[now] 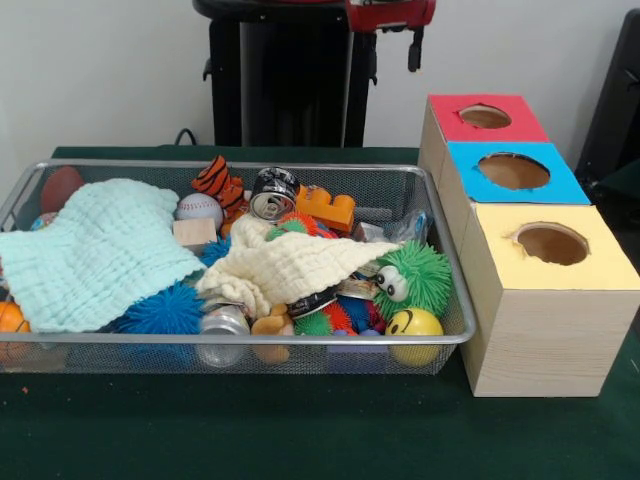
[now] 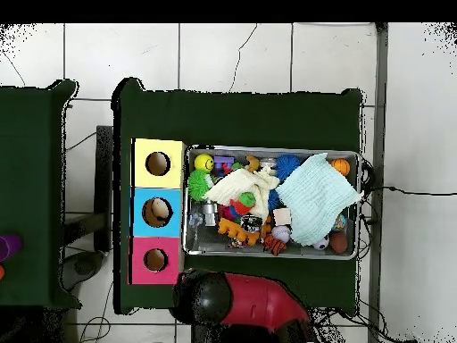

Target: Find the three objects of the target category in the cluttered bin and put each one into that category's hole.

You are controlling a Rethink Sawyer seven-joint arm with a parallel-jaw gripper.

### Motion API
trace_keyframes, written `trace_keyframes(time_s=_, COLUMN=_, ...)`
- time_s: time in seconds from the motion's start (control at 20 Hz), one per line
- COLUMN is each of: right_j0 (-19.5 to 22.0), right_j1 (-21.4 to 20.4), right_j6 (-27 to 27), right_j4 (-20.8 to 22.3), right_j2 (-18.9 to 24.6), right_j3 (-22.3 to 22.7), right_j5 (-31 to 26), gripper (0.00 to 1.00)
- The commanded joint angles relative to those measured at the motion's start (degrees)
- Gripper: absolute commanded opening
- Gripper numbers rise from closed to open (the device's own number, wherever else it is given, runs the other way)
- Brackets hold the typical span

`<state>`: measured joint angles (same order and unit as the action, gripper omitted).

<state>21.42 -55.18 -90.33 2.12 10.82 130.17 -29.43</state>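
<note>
The hand shows only as a dark piece hanging under the red arm at the top edge of the front view, drawn well back and high above the bin; whether it is released or clenched cannot be told. Below it the wire mesh bin sits on the green bench, crowded with clutter. A pale mint cloth covers the bin's left part, and a cream cloth lies draped over the middle. Around them show a baseball, a tiger-striped toy, a dented can, an orange block, a blue spiky ball, a green fuzzy ball with eyes and a yellow smiley ball. Just beside the bin stands a row of three wooden boxes, each with a round hole: red top, blue top, yellow top.
</note>
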Motion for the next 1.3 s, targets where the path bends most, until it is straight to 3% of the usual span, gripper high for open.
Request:
trace_keyframes(time_s=0.05, right_j0=6.43, right_j1=2.16, right_j6=3.1, right_j4=1.21, right_j2=6.93, right_j3=-5.92, right_j5=2.22, gripper=1.0)
trace_keyframes(time_s=0.35, right_j0=10.23, right_j1=7.43, right_j6=3.49, right_j4=7.09, right_j2=7.62, right_j3=-5.06, right_j5=7.94, gripper=1.0)
trace_keyframes(time_s=0.65, right_j0=11.85, right_j1=9.92, right_j6=1.78, right_j4=11.1, right_j2=7.65, right_j3=-4.92, right_j5=10.37, gripper=1.0)
trace_keyframes(time_s=1.3, right_j0=14.13, right_j1=20.72, right_j6=0.21, right_j4=20.16, right_j2=4.88, right_j3=-11.63, right_j5=14.92, gripper=1.0)
